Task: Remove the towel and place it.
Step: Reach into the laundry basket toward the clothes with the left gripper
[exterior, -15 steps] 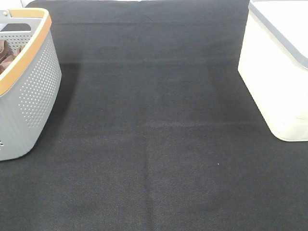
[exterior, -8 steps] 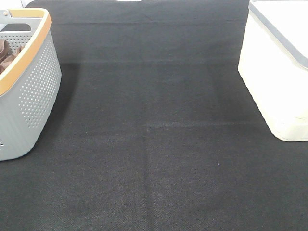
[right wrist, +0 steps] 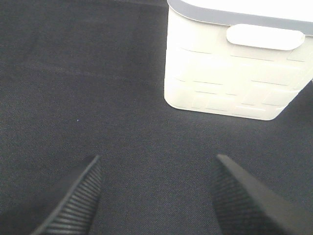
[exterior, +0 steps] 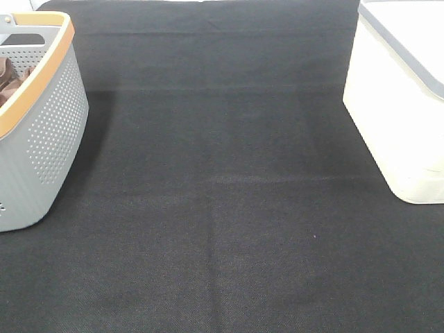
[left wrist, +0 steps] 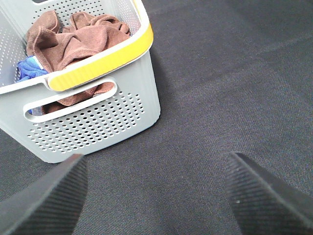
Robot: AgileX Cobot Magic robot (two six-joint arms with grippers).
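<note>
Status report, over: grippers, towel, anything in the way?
Left gripper open, empty. Right gripper open, empty. Brown towel bunched in grey basket, beside blue cloth. Nothing seen blocking.

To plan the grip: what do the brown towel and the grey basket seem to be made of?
Brown towel: probably soft microfibre or terry; matte, fuzzy nap, loose folds.
Grey basket: likely moulded plastic; smooth, rigid walls with regular rows of holes.

High camera downward, wrist cameras low, oblique

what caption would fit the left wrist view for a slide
Open left claw above the black mat, beside a grey perforated basket of bunched brown cloths.
</note>
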